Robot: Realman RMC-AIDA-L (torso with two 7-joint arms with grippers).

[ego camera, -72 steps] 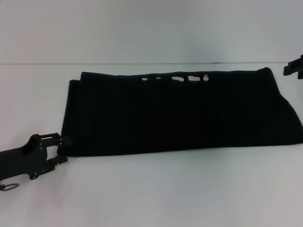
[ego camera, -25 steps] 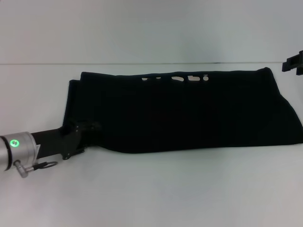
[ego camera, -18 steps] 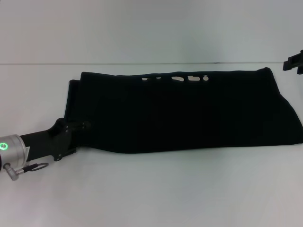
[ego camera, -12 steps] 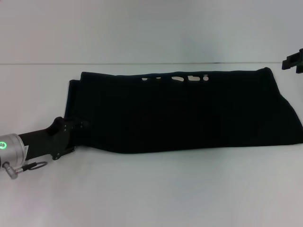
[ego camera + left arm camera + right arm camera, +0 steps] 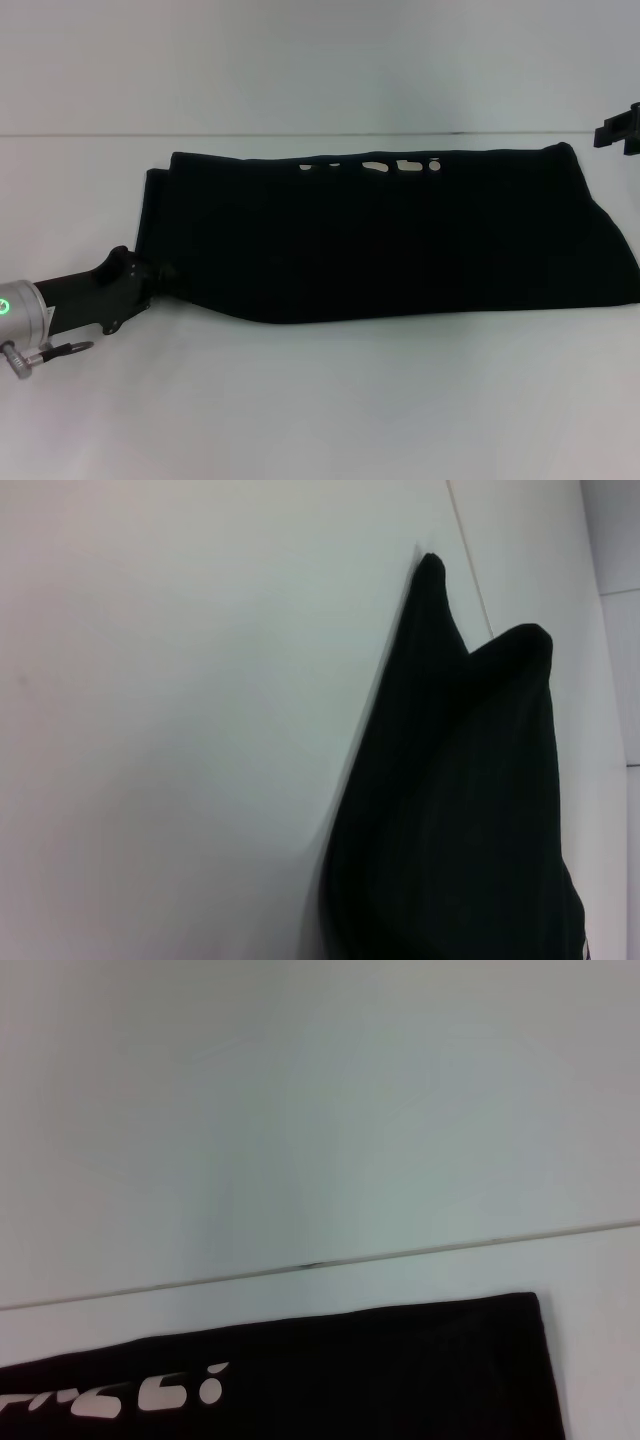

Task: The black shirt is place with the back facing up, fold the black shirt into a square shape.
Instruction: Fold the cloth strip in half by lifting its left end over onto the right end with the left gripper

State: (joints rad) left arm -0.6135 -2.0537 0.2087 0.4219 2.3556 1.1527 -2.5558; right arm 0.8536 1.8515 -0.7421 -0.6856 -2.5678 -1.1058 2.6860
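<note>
At the far left of the head view, the left arm reaches in low over the white bench (image 5: 320, 400). Its silver wrist section shows a green light, and a small ring hangs beneath it. The left tool (image 5: 150, 278) sits at the near left corner of the black shirt (image 5: 400, 240), with its tip touching or buried in the cloth. The dark fingers merge with the dark fabric, so I cannot tell whether they are spread, pressed together or pinching the shirt. The near edge of the shirt by this tool runs at a slant, rising toward the corner.

The left wrist view shows the black shirt (image 5: 460, 810) as a dark fold against the pale bench (image 5: 150, 730), with two rounded peaks of cloth at its end. None of that arm's own fingers show there.

The black shirt lies folded into a long band across the middle of the bench, stretching from left of centre to the right edge of the head view. Along its far edge, near the middle, a strip of pale lettering (image 5: 372, 166) peeks out, partly cut off by the fold. The right wrist view shows the same lettering (image 5: 120, 1396) on the shirt (image 5: 350, 1380), and the shirt's far right corner lying flat.

At the upper right edge of the head view, the right tool (image 5: 618, 133) hangs just past the shirt's far right corner, apart from the cloth. Only part of it shows, so its fingers' state cannot be told.
</note>
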